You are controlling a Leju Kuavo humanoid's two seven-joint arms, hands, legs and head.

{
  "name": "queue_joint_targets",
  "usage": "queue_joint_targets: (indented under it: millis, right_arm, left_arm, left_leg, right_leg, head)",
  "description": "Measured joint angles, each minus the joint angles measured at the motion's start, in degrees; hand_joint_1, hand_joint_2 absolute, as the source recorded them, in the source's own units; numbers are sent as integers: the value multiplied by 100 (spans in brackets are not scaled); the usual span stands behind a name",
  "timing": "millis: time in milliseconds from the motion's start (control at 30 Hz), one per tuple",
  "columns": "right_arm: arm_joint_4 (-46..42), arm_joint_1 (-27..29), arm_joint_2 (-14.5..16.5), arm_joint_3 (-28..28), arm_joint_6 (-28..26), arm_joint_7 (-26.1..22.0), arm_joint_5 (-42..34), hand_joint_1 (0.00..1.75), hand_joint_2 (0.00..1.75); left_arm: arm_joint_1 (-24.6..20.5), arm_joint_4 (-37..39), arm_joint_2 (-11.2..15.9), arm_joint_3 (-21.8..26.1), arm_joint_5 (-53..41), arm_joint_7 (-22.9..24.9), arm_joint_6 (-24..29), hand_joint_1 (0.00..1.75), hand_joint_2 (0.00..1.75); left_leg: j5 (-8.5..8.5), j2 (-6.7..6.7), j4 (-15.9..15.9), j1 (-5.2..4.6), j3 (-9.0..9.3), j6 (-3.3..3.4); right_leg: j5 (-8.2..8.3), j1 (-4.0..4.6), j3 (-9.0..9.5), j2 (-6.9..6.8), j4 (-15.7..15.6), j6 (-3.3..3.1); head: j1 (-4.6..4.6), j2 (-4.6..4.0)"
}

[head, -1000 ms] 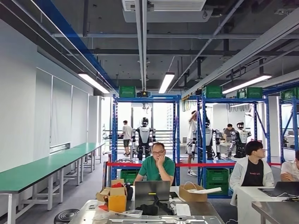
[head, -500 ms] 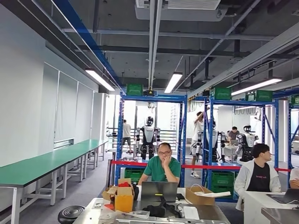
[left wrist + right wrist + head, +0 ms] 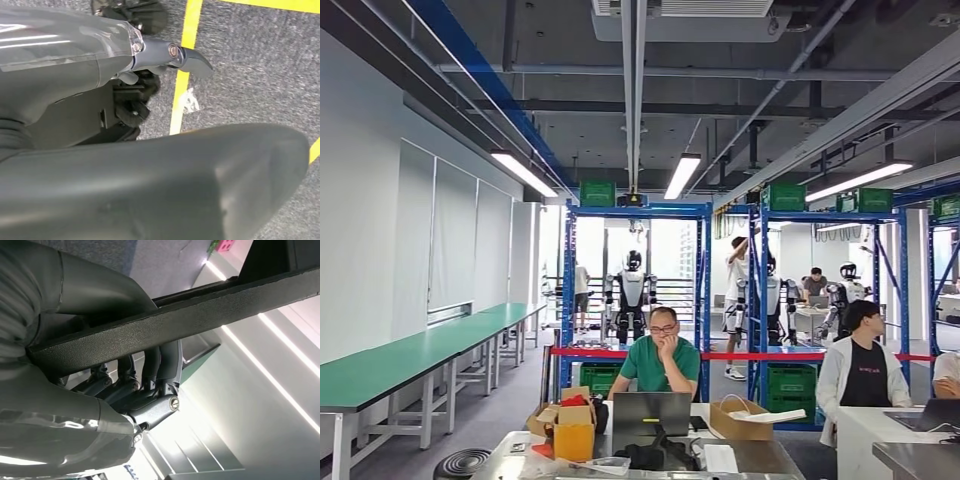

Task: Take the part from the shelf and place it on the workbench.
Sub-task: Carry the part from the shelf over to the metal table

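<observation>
Right hand (image 3: 151, 385) gripped a flat black textured part (image 3: 211, 310): dark fingers (image 3: 166, 360) curled over one face of it, thumb along the other side. The part ran as a long dark bar across the right wrist view, well past the hand, with pale wall and bright light strips behind it.

Left hand (image 3: 158, 55) hung over grey carpet (image 3: 256, 65) marked with a yellow line (image 3: 185, 65). One finger stuck out straight and nothing was in it; how the remaining fingers lay could not be told.

Head view looked out level across a workshop. Blue shelf racks (image 3: 637, 215) stood at the far side with green crates (image 3: 597, 193) on top. A long green workbench (image 3: 410, 355) ran along the left wall. A person in a green shirt (image 3: 660, 365) sat behind a laptop (image 3: 650, 410) at a cluttered table (image 3: 765, 455).
</observation>
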Motion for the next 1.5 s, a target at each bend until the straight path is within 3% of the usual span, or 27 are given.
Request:
queue_joint_targets:
  millis: [33,100,200,267,300,367,400,433,467,500,567,600,667,733,800,900,933,967,1033,1067,1100,1233,1300,1400,1433,1467,1500]
  right_arm:
    - [0,1,-1,-1,0,0,-1,175,175]
    - [-2,-6,-2,-2,0,1,-1,175,175]
    - [-4,-6,-3,-1,0,2,0,175,175]
    - [-9,-12,-3,-1,0,1,0,175,175]
    - [-13,-17,-3,-2,0,1,-1,175,175]
    - [-14,-17,-9,-3,0,1,-2,175,175]
    - [-13,-9,-16,-3,0,1,-2,175,175]
    - [-11,0,-24,-2,0,1,-1,175,175]
    - [-11,7,-31,-2,0,1,-1,175,175]
    - [-12,9,-35,-2,0,1,0,175,175]
    - [-19,-1,-36,-2,0,1,-1,175,175]
    - [-25,-10,-36,-2,0,1,-2,175,175]
    - [-33,-22,-37,-3,0,1,-2,175,175]
    - [-44,-21,-34,-4,-1,1,-1,175,175]
    - [-54,-22,-27,-3,-1,-2,-1,175,175]
    - [-52,-14,-25,0,0,-2,-4,175,175]
    - [-50,-1,-26,1,1,-1,-3,175,175]
    - [-47,12,-26,2,1,-1,-1,175,175]
    - [-46,29,-26,4,2,-1,0,175,175]
    - [-45,28,-26,3,2,-1,-1,175,175]
    - [-44,24,-26,2,1,0,-1,175,175]
    - [-46,14,-28,1,2,2,1,175,175]
    - [-49,-1,-28,1,1,1,1,175,175]
    - [-46,-11,-38,0,1,1,-2,175,175]
    - [-42,-5,-46,1,2,1,-2,175,175]
    - [-38,0,-54,1,2,1,-1,175,175]
    - [-35,2,-60,1,2,1,0,175,175]
  left_arm:
    - [-4,2,-1,0,0,0,-1,0,175]
    - [-14,4,-3,0,0,-1,-1,0,175]
    - [-10,4,-3,0,0,-1,1,0,175]
    - [-13,4,-2,0,0,-3,0,0,175]
    - [-19,4,-2,0,0,-4,0,0,175]
    - [-29,4,-2,0,2,-5,0,0,175]
    - [-29,4,-2,0,4,-4,0,0,175]
    - [-26,4,-2,0,6,-4,0,0,175]
    - [-24,4,-2,0,8,-4,-1,0,175]
    - [-23,4,-3,0,9,-5,-2,0,175]
    - [-28,5,-11,1,9,-9,-5,0,175]
    - [-30,6,-18,1,9,-10,-8,0,175]
    - [-26,7,-34,1,9,-11,-13,0,175]
    - [-24,6,-43,0,9,-16,-16,0,175]
    - [-37,6,-39,0,9,-29,-16,0,175]
    - [-30,7,-26,0,8,-38,-11,0,175]
    - [-17,7,-21,0,7,-37,-9,0,175]
    - [-6,7,-17,0,7,-37,-8,0,175]
    - [-3,6,-12,0,7,-37,-7,0,175]
    - [-10,7,-13,0,7,-36,-7,0,175]
    - [-19,7,-13,0,7,-34,-7,0,175]
    - [-28,8,-11,-1,7,-32,-2,0,175]
    - [-36,9,-11,-2,4,-32,-2,0,175]
    - [-51,9,-11,-2,-7,-26,-3,0,175]
    - [-48,9,-11,-3,-9,-22,-3,0,175]
    - [-44,9,-11,-4,-12,-18,-3,0,175]
    - [-42,9,-11,-5,-15,-15,-2,0,175]
  left_leg:
    - [182,7,-331,11,138,-22]
    - [328,18,-813,15,351,4]
    - [254,8,-886,-20,396,145]
    - [227,3,-894,-22,435,216]
    - [211,4,-900,-21,463,246]
    - [171,7,-902,-44,512,292]
    - [149,6,-901,-62,536,310]
    - [125,0,-901,-81,564,322]
    - [101,-8,-901,-99,599,333]
    - [74,-17,-903,-111,641,338]
    - [25,-30,-918,-118,709,335]
    - [12,-32,-930,-108,723,320]
    - [2,-27,-962,-92,721,276]
    - [-21,-15,-992,-92,751,228]
    - [-150,-7,-780,-105,688,195]
    - [-511,-4,185,-82,161,138]
    - [-520,-3,387,-66,10,111]
    - [-418,-2,395,-50,-48,83]
    - [29,9,-161,-13,128,24]
    - [195,15,-483,-9,267,-3]
    - [278,19,-734,-10,383,11]
    - [186,6,-934,-41,505,189]
    - [149,-1,-946,-36,567,255]
    - [66,-2,-950,-57,654,312]
    - [34,-5,-950,-71,687,321]
    - [-1,-11,-950,-84,729,328]
    - [-42,-19,-950,-96,787,333]
  right_leg:
    - [-46,-5,36,6,18,36]
    - [-128,6,66,12,68,112]
    - [-178,4,84,4,59,187]
    - [-286,-14,39,-6,213,230]
    - [-403,-17,-75,-8,454,247]
    - [-687,-17,-505,-9,1239,257]
    - [-764,-14,-729,-9,1590,248]
    - [-739,-8,-878,-8,1772,228]
    - [-594,6,-917,-6,1716,196]
    - [-356,33,-844,-4,1433,154]
    - [98,118,-566,-4,653,42]
    - [211,158,-457,-4,367,-10]
    - [206,203,-382,0,171,-82]
    - [201,194,-314,7,45,-99]
    - [212,151,-187,-2,-87,-105]
    - [144,120,-53,-20,-129,-115]
    - [109,114,-14,-18,-128,-109]
    - [72,104,29,-13,-126,-95]
    - [-23,69,129,-1,-100,-42]
    - [-79,62,164,3,-73,-1]
    - [-130,59,183,8,-41,38]
    - [-231,47,205,7,29,138]
    - [-340,31,91,0,302,187]
    - [-704,19,-563,-5,1401,227]
    - [-743,20,-773,-4,1667,219]
    - [-670,28,-891,-3,1730,198]
    - [-479,44,-898,-1,1568,165]
  head:
    - [-1,0]
    - [-2,0]
    - [-2,1]
    - [-2,0]
    - [-3,1]
    - [-4,0]
    - [-4,0]
    - [-4,-1]
    - [-4,-1]
    - [-4,-1]
    - [-3,-1]
    - [-5,2]
    - [-10,5]
    - [-14,6]
    - [-13,5]
    - [-11,3]
    - [-11,2]
    - [-11,1]
    - [-11,0]
    - [-11,-1]
    - [-14,-1]
    - [-20,0]
    - [-19,0]
    - [-20,-1]
    - [-20,-1]
    - [-20,-1]
    - [-20,-1]
